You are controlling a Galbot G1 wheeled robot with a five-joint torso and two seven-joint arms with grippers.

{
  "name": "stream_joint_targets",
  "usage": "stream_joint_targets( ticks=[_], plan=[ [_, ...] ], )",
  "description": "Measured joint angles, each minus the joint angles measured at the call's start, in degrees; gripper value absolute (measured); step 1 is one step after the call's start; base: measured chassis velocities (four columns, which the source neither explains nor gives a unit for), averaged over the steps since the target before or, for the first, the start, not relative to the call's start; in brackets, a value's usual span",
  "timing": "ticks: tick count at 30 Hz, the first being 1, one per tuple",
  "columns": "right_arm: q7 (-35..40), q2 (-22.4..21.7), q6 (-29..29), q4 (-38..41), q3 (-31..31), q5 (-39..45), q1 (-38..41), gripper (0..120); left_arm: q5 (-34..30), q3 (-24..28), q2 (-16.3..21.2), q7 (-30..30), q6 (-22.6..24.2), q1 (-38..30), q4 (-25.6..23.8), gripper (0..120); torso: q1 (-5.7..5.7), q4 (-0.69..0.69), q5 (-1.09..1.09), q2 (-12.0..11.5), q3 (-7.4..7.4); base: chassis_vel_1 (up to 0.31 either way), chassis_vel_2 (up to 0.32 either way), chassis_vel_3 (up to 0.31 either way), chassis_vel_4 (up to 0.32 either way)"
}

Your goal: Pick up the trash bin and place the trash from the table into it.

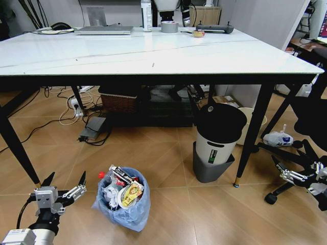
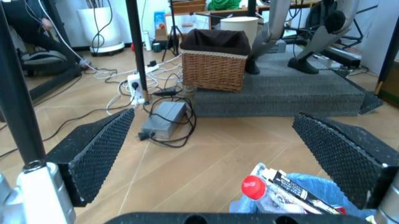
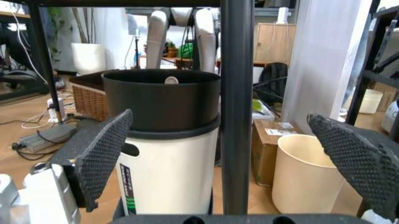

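Bin full on the floor.
Left gripper (image 1: 64,185) beside the trash bin (image 1: 124,206), fingers apart; right gripper (image 1: 290,171) fingers apart too.

The table (image 1: 153,56) does not hide the top of the white-and-grey bin (image 1: 217,140); labels on the trash (image 1: 122,190) are unreadable.

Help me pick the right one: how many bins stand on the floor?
3: the blue-bagged trash bin by the left gripper, the black-lidded white bin under the table, a cream bin behind it. More may be hidden.
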Motion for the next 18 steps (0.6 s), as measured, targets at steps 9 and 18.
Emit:
stream_joint_targets(
  ticks=[9, 18],
  plan=[
    [0.0, 0.0, 0.0, 0.0, 0.0, 0.0, 0.0, 100, -0.13, 0.0, -0.02, -0.08, 0.08, -0.04, 0.09, 100, 0.0, 0.0, 0.0, 0.0, 0.0, 0.0, 0.0, 0.0, 0.0],
    [0.0, 0.0, 0.0, 0.0, 0.0, 0.0, 0.0, 100, -0.19, 0.02, -0.02, -0.12, 0.12, -0.06, 0.14, 100, 0.0, 0.0, 0.0, 0.0, 0.0, 0.0, 0.0, 0.0, 0.0]
  ],
)
